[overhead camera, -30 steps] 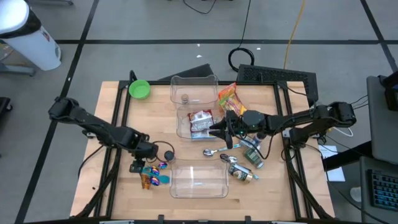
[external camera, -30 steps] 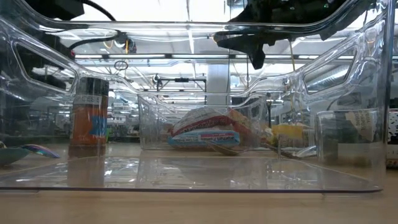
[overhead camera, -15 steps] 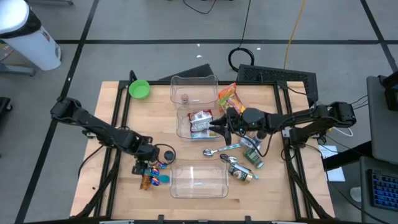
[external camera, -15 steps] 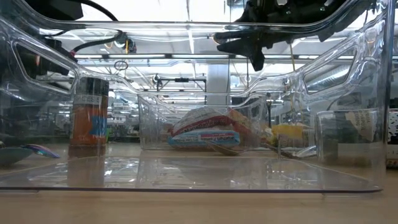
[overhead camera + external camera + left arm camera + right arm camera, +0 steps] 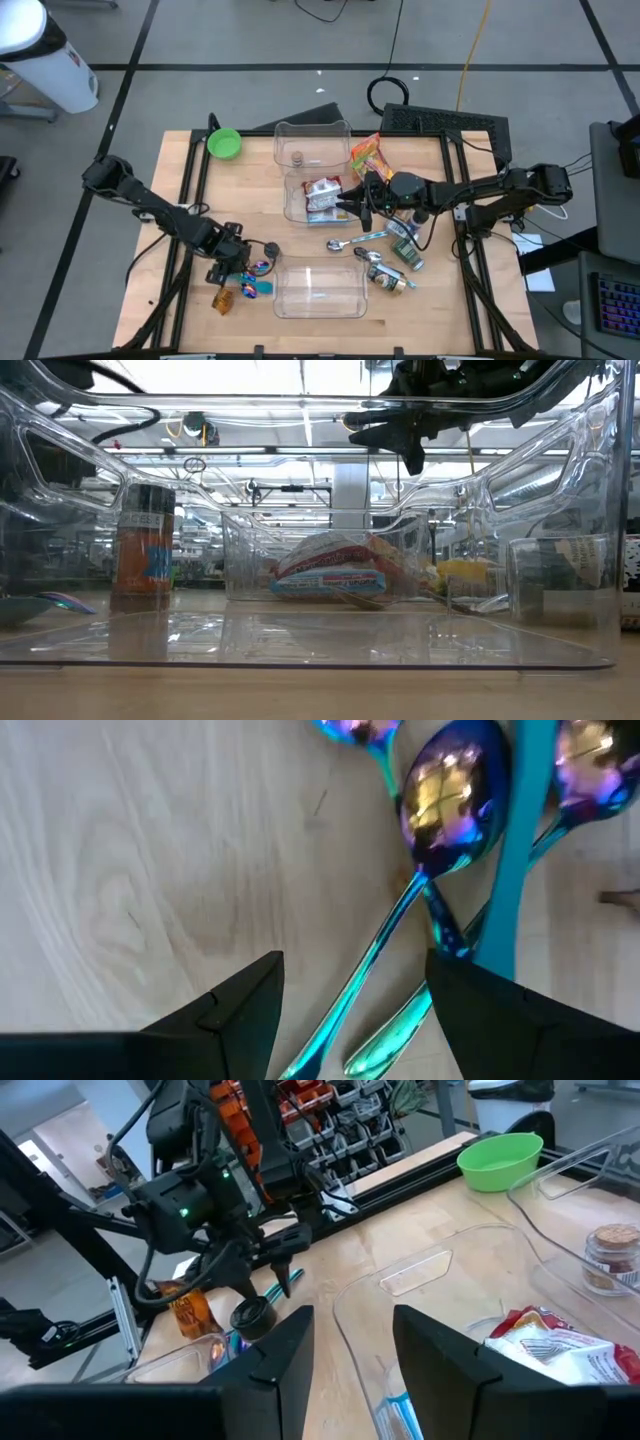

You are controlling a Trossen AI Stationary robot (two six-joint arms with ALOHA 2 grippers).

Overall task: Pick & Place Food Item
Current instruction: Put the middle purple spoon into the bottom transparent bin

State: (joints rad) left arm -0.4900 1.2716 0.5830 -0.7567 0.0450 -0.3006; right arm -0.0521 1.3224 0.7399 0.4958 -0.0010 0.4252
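Note:
A red-and-white snack bag (image 5: 322,195) lies in the middle clear container (image 5: 292,205); the low view shows the snack bag (image 5: 335,570) too. An orange snack bag (image 5: 365,155) lies on the table behind it. My right gripper (image 5: 350,208) hovers level and open beside that container, with nothing between its fingers (image 5: 290,1345). My left gripper (image 5: 240,268) points down, open, just above several iridescent spoons (image 5: 445,795). Its fingers stand on either side of one spoon's handle (image 5: 375,960) without touching it.
An empty clear container (image 5: 320,288) stands near the front edge. An orange packet (image 5: 222,302) lies by the spoons, and a black round lid (image 5: 268,248) is close by. A metal spoon (image 5: 350,242), cans (image 5: 405,250) and a bottle (image 5: 385,275) lie right of centre. A green bowl (image 5: 224,143) sits far left.
My left gripper has moved down, ending over the iridescent spoons, still open. My right gripper has stayed in place.

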